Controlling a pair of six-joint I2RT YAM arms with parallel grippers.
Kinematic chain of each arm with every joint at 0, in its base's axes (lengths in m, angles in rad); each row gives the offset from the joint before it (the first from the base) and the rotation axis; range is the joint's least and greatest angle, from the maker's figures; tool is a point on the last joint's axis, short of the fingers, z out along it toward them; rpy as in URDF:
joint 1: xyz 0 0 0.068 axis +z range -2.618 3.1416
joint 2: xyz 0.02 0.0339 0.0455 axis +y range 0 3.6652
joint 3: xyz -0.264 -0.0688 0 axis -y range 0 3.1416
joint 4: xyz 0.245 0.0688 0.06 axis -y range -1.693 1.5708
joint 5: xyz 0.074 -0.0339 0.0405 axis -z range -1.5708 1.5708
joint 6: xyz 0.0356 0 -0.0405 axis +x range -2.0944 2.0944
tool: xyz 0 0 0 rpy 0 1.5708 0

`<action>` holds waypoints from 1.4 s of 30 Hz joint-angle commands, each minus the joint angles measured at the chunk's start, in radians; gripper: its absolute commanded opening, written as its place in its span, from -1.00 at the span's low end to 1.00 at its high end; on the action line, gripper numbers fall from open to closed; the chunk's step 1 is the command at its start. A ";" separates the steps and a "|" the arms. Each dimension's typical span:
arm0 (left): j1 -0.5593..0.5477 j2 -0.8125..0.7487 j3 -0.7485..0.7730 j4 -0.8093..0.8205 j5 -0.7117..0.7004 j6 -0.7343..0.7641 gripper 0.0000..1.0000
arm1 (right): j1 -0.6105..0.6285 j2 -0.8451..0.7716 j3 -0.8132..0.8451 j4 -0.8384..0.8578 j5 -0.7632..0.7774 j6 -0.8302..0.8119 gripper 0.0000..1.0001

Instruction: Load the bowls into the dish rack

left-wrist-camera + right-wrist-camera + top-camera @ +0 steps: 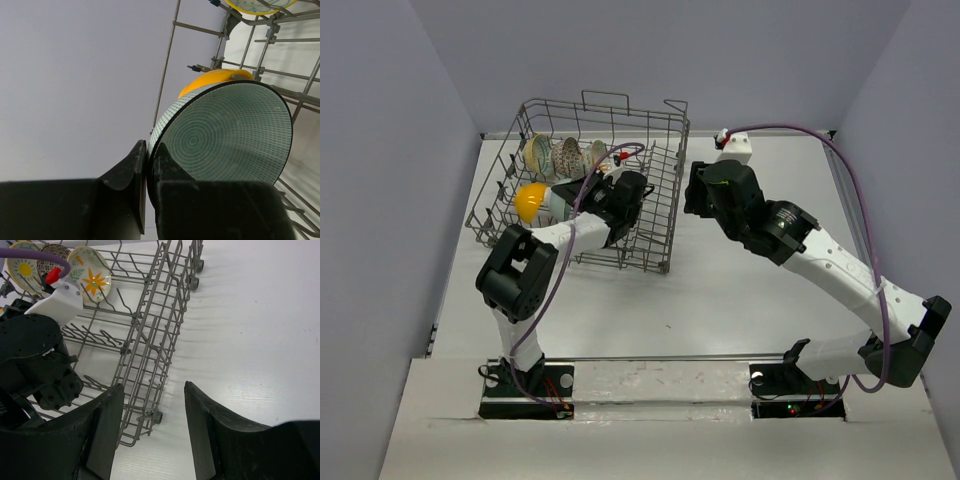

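- Teal bowl (225,135) is pinched at its rim by the left gripper (146,160), the jaws nearly together on the thin wall. It is carried on edge inside the dish rack (665,200), with its hollow turned back toward the gripper.
- Just behind it, an orange bowl (210,80) is seen on edge toward the rack's left side. Whether the two touch cannot be told.
- By the look of it, the set-down turns on the slot just beside the orange bowl. The rim would have to be lowered between the tines (100,335), with little room to the left and open rows to the right.
- Three patterned bowls (570,153) are stood in the far row, well apart from the held one.
- Right gripper (152,390) is held half open with nothing in it, over the table (740,300) just outside the rack's right wall. The left gripper is plainly the nearer one.
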 commanded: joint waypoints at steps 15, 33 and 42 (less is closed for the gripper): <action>-0.014 0.083 0.037 -0.022 -0.103 -0.017 -1.00 | 0.005 -0.048 -0.012 0.058 0.040 0.006 0.15; -0.017 0.115 0.062 -0.082 -0.115 -0.069 -0.02 | 0.005 -0.048 -0.004 0.058 0.044 -0.003 0.16; -0.017 0.117 0.066 -0.099 -0.109 -0.081 0.22 | 0.005 -0.047 -0.001 0.056 0.044 -0.005 0.16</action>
